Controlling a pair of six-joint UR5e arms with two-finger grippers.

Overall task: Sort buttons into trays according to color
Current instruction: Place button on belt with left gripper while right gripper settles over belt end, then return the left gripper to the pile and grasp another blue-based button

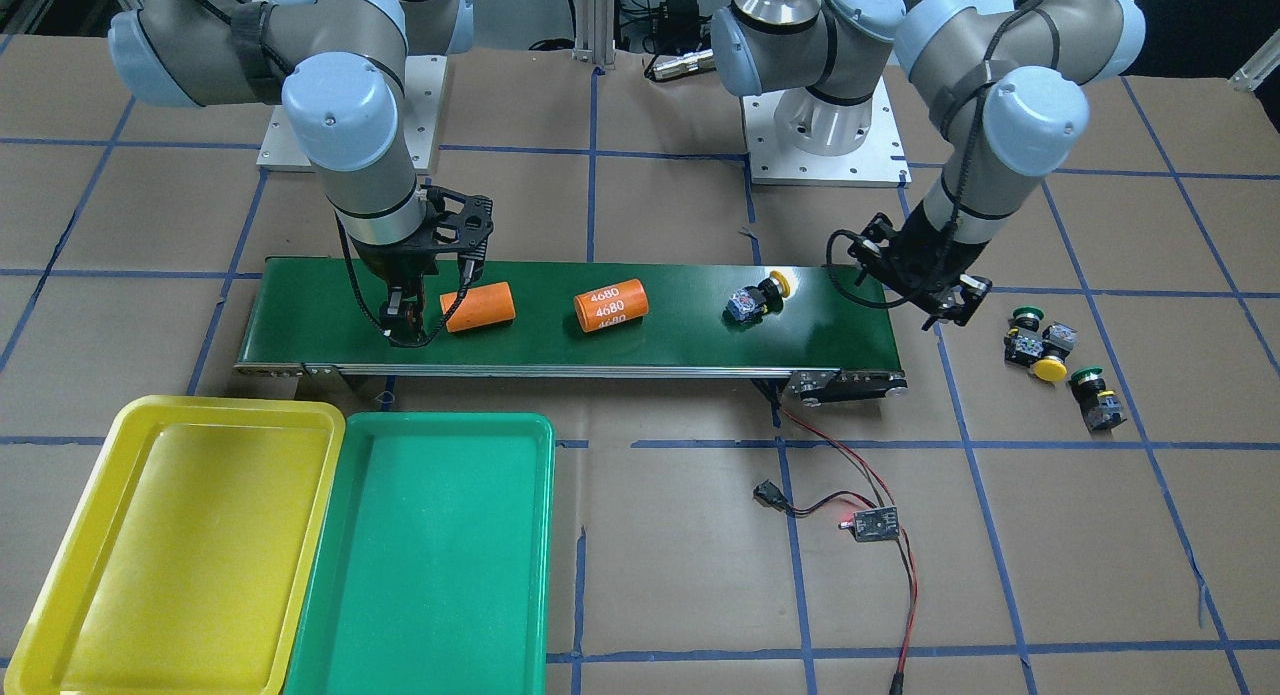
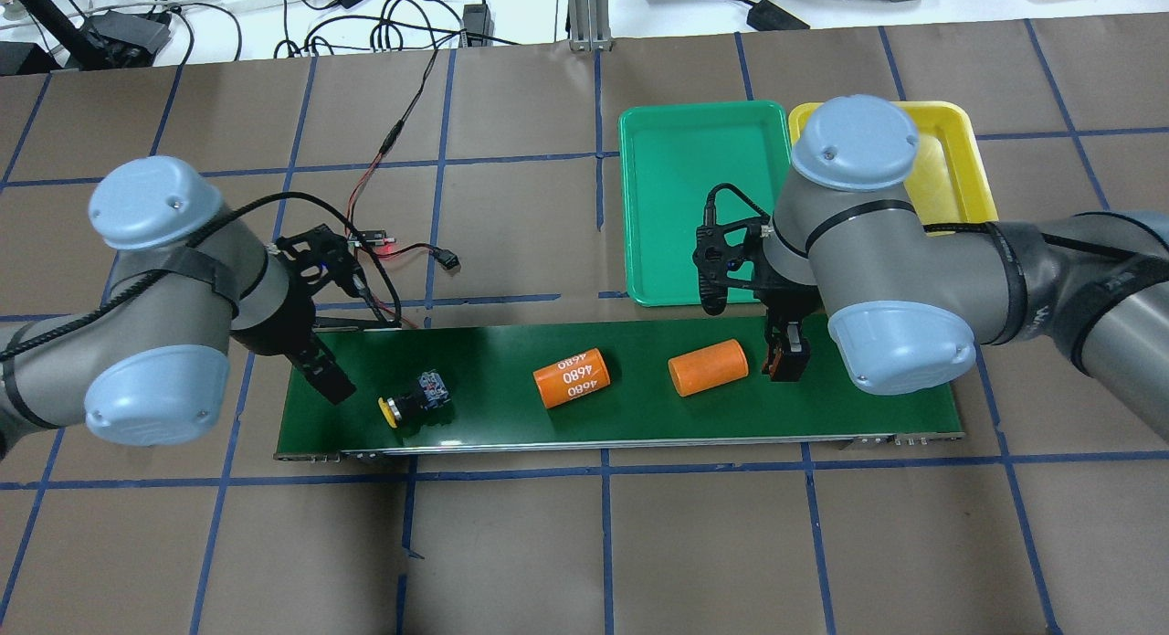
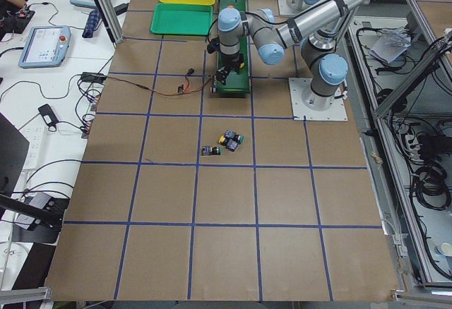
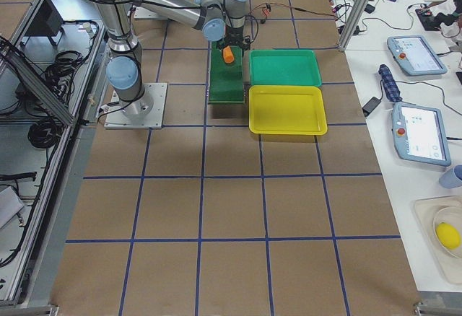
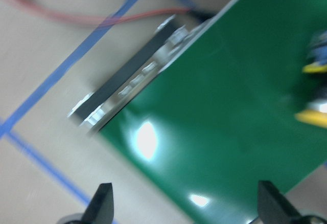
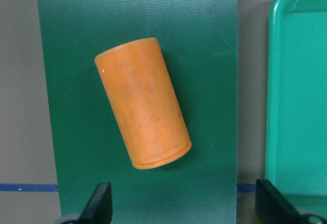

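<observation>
Looking in from your side of the table, you meet the yellow tray [image 1: 230, 407] and the green tray [image 1: 450, 422] first, side by side with their rims touching. Farther in, on the conveyor belt [image 1: 680, 345], one yellow button [image 1: 758, 299] lies on its side. Its long axis slants across the belt, and the cap aims at the robot's edge and the left arm's end. Along the same belt toward the right arm lie the cylinder marked 4680 [image 1: 611, 305] and then a plain orange cylinder [image 1: 478, 306].

Off the left arm's end of the belt, on the brown paper, the other three buttons [image 1: 1040, 347] sit in a loose group. Two touch and one green-capped button lies just apart; all three lie on their sides.

The left gripper [image 5: 186, 203] hangs by that end of the belt, fingers spread, holding nothing. Its wrist view is blurred and cuts the yellow cap off at the frame edge. The right gripper [image 6: 184, 203] is spread too, just beside the plain orange cylinder. In the overhead view, the right arm covers part of the yellow tray.
</observation>
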